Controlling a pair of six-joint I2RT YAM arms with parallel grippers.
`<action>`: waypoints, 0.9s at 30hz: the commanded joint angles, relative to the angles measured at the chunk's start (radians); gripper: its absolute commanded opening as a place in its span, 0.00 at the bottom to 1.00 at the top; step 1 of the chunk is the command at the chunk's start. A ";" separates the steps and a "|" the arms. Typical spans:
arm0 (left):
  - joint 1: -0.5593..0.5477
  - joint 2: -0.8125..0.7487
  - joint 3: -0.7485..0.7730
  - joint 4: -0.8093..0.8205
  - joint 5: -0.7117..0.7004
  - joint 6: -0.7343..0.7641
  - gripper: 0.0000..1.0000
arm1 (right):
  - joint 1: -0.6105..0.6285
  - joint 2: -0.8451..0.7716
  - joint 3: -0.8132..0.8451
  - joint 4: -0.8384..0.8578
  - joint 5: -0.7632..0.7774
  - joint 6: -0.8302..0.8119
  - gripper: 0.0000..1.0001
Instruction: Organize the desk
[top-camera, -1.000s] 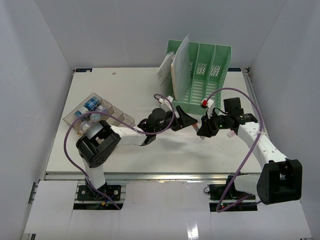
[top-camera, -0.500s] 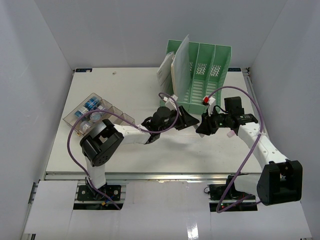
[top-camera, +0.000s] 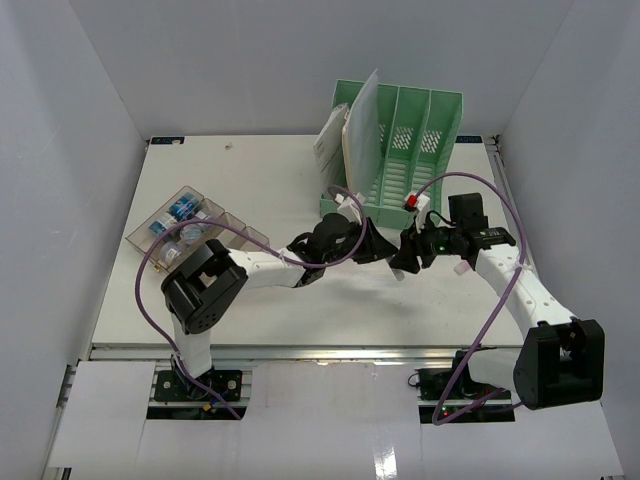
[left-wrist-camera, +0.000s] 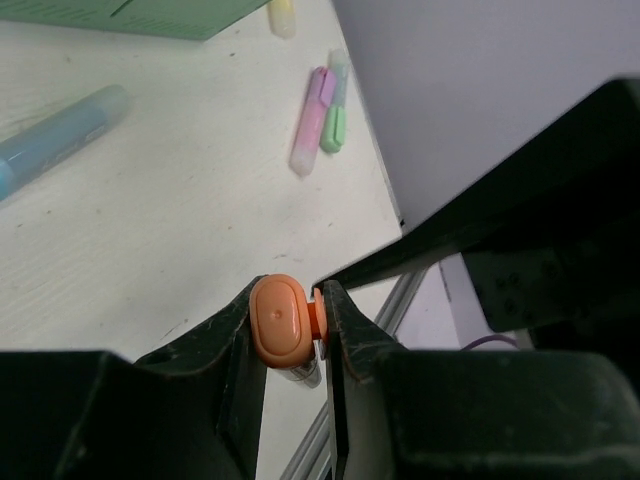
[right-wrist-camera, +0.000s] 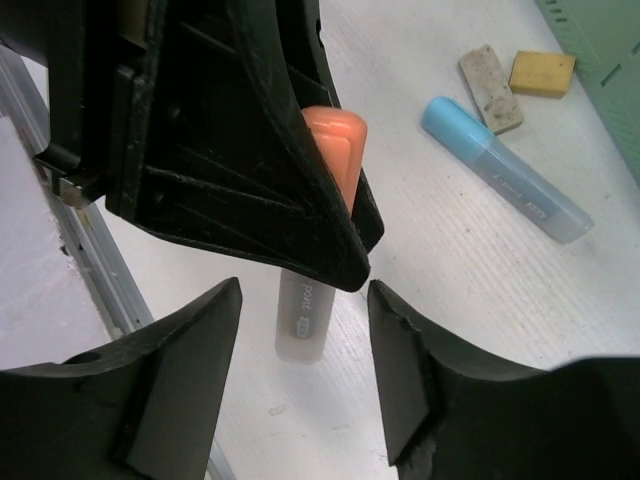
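**Operator:** Since the earlier frame, what had moved?

**Technician:** Over that second the left gripper (top-camera: 376, 248) had advanced toward the right gripper (top-camera: 404, 258) until the two nearly met. The right arm had barely shifted.

**Operator:** Finger state?

**Technician:** The left fingers (left-wrist-camera: 215, 340) were clamped on the orange-capped marker (left-wrist-camera: 281, 322), its barrel running down past their tips. The right fingers (right-wrist-camera: 190, 340) stood spread, one to each side of that barrel, not touching it.

**Operator:** Position of the desk?

**Technician:** The desk (top-camera: 250, 180) lay beneath both sets of fingers, apart from them.

**Operator:** Handling?

**Technician:** Judged rigid, heavy and fixed, so it was not a thing to grasp. Holds belonged on the loose articles. The marker looked light, stiff and smooth. Its free barrel below the left fingertips was the hold the right fingers had just released.

**Operator:** Count?

**Technician:**
- Beyond the left fingers:
  - one blue marker (left-wrist-camera: 60, 135)
  - one pink pen (left-wrist-camera: 309, 125) beside one green-capped pen (left-wrist-camera: 335, 122)
  - one yellow pen end (left-wrist-camera: 282, 15)
- Beyond the right fingers: two erasers, one grey eraser (right-wrist-camera: 490, 73) and one yellow eraser (right-wrist-camera: 542, 72).
- Farther beyond both grippers: one green file rack (top-camera: 440, 130).
- Well behind the left fingers: one clear tray (top-camera: 235, 228).
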 joint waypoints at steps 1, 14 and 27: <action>-0.008 -0.057 0.001 -0.111 -0.030 0.101 0.26 | -0.003 -0.021 0.017 0.019 -0.044 -0.056 0.65; 0.032 -0.326 -0.002 -0.608 -0.286 0.466 0.26 | -0.050 -0.079 -0.017 -0.075 -0.187 -0.283 0.80; 0.372 -0.649 0.014 -1.079 -0.617 0.762 0.27 | -0.094 -0.094 -0.047 -0.076 -0.210 -0.304 0.80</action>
